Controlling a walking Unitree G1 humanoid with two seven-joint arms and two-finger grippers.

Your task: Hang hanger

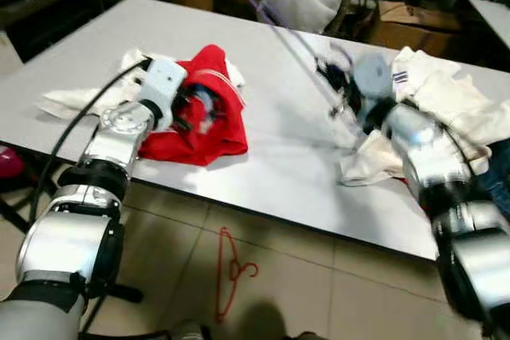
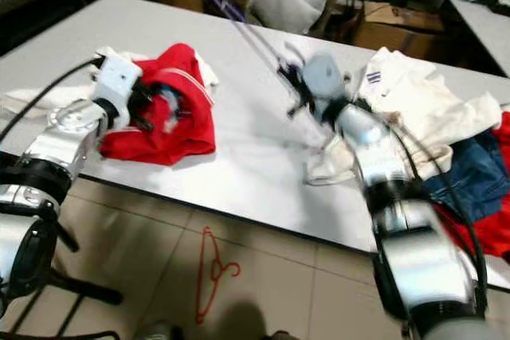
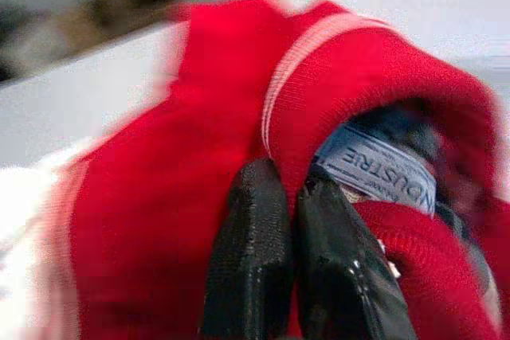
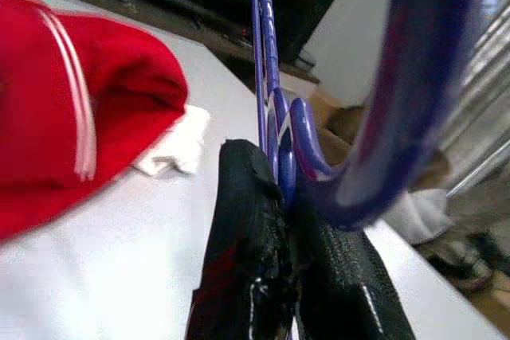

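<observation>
Left eye view: the white table [image 1: 263, 157] carries a red garment [image 1: 209, 121] at about 9 o'clock from centre. The left gripper [image 1: 185, 109] is buried in its folds. At 2 o'clock, the right gripper [image 1: 339, 89] holds a purple hanger [image 1: 287, 31] above the tabletop, its long wire running off toward 11 o'clock. White clothing [image 1: 446, 105] is heaped at 3 o'clock. A red hanger [image 1: 229, 270] lies on the tiled floor at 6 o'clock.

Right eye view: same layout; a blue garment [image 2: 470, 177] lies beside the white heap at 4 o'clock.

Left wrist view: the fingers [image 3: 255, 260] are pressed together on the red knit just beside the collar label [image 3: 382, 173].

Right wrist view: the fingers [image 4: 247, 268] are clamped on the purple hanger's wires near the base of its hook [image 4: 414, 93].

Judgement: the hanger looks light, thin, stiff and probably slick, liable to pivot in the grip. Holding near the hook base seems sound, as it leaves the hook free.
</observation>
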